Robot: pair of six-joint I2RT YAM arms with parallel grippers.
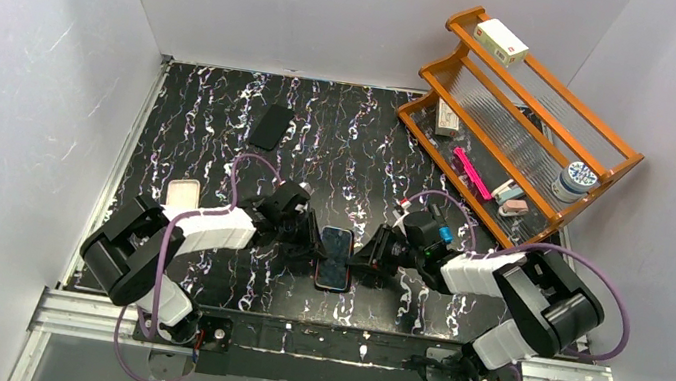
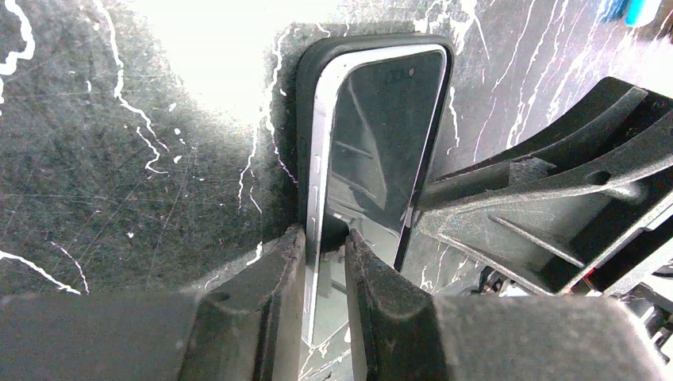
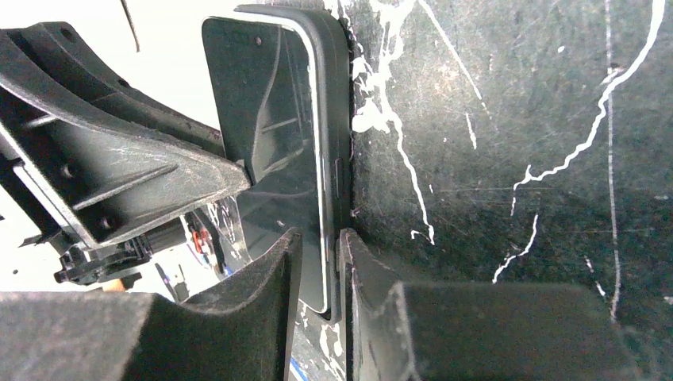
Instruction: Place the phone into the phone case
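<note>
One phone [image 1: 335, 256] rests screen up in its dark case [image 2: 305, 95] on the black table [image 1: 223, 123], well apart from the wooden rack [image 1: 528, 108]; left claw [image 2: 325, 258] narrow, pinching the phone's edge, right claw [image 3: 320, 262] narrow, nipping phone and case opposite

The table [image 1: 211, 131] was black with white squiggly lines. A phone case [image 2: 305, 119] with a phone [image 1: 335, 259] lay near the front. A dark flat thing [image 1: 271, 126] lay farther back. A small pale box [image 1: 183, 194] lay on the left, and a wooden rack [image 1: 434, 63] stood at the back right.
</note>
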